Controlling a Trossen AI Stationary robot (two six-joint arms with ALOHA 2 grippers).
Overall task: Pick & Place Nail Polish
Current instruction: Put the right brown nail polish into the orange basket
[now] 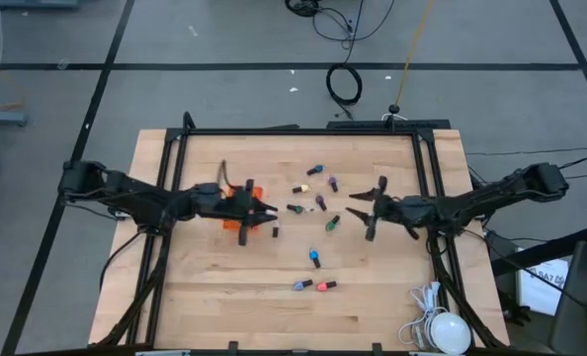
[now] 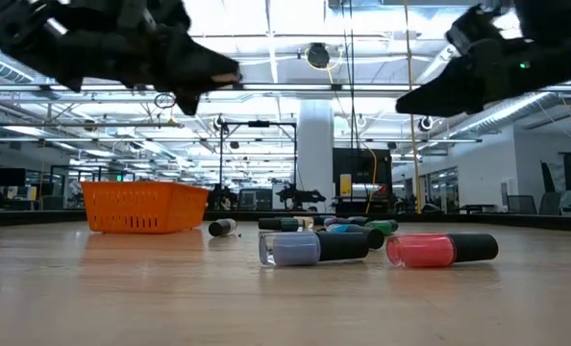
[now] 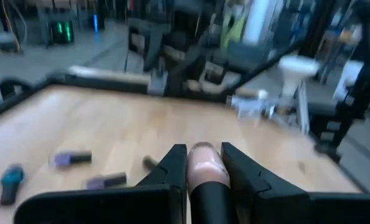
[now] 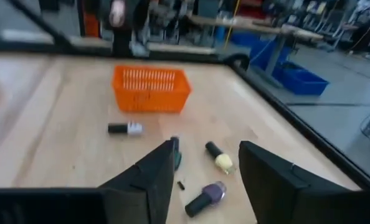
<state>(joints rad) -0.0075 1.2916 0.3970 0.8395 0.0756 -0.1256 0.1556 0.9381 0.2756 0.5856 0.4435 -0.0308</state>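
Reaching in from the left, the left gripper (image 1: 265, 211) hangs above the surface (image 1: 205, 297) beside the orange basket (image 1: 246, 197), its fingers (image 3: 172, 163) clamped on a pale pink nail polish bottle (image 3: 202, 163). The right gripper (image 1: 366, 211) stretches in from the right, fingers partly open and empty. Other nail polish bottles (image 1: 313, 257) lie scattered between them. No writing is legible.

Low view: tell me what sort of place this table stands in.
Probably a large industrial lab or warehouse-style workshop. Beyond the wooden table runs an open hall with long ceiling light strips, a white column, and more frames and equipment standing in the distance.
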